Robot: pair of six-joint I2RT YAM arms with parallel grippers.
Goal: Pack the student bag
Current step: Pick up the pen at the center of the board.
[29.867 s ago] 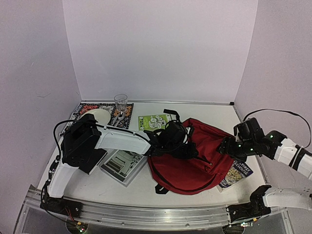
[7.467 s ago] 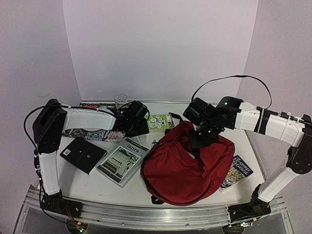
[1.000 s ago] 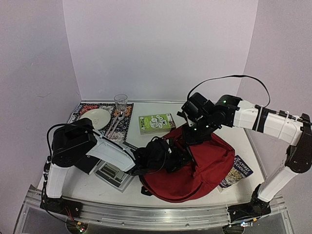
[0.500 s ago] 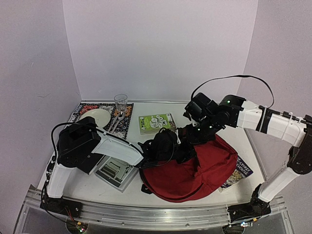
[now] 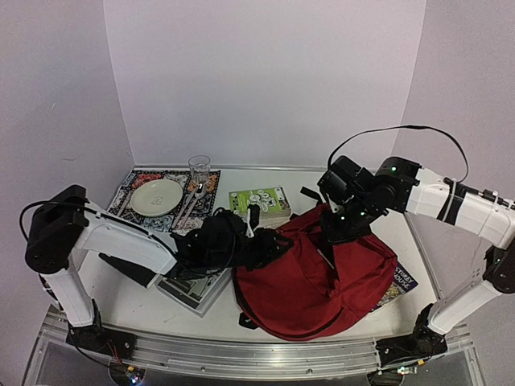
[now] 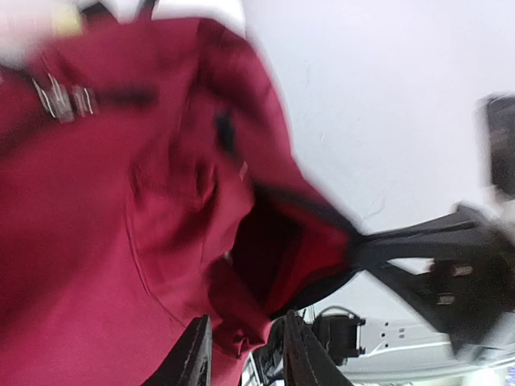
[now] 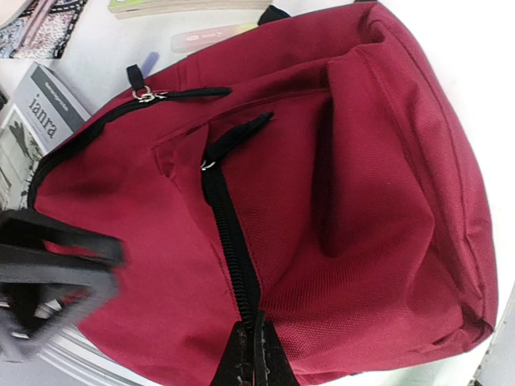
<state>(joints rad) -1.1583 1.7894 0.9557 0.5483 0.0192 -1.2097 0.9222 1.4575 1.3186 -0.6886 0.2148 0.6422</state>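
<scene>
From above, the student bag (image 5: 306,281) lies slumped on the tabletop (image 5: 161,315), right of the middle and towards the near edge, its upper end humped up under the right gripper (image 5: 338,235). The left gripper (image 5: 261,241) reaches in from the left and sits at the bag's upper left edge. Behind the bag lies a green book (image 5: 259,201), and farther left a plate (image 5: 156,195) rests on a patterned placemat (image 5: 127,183) with a glass (image 5: 199,170) beside it. A magazine (image 5: 197,283) lies just left of the bag, partly under the left arm, and a book's corner (image 5: 400,283) pokes out from under the bag's right side. The left wrist view is blurred: red bag fabric (image 6: 96,241) fills most of it, and a dark open mouth (image 6: 265,257) gapes near the middle. The left fingers (image 6: 195,358) stand apart at the bottom edge with a fold of red cloth in the gap; whether they touch it I cannot tell. In the right wrist view the bag (image 7: 386,201) fills the picture and a black zip (image 7: 229,233) runs down its front. The right fingers (image 7: 245,358) are pressed together at the zip's lower end; whether a pull tab sits between them I cannot tell. The magazine (image 7: 36,121), titled "ianra", shows at the left.
</scene>
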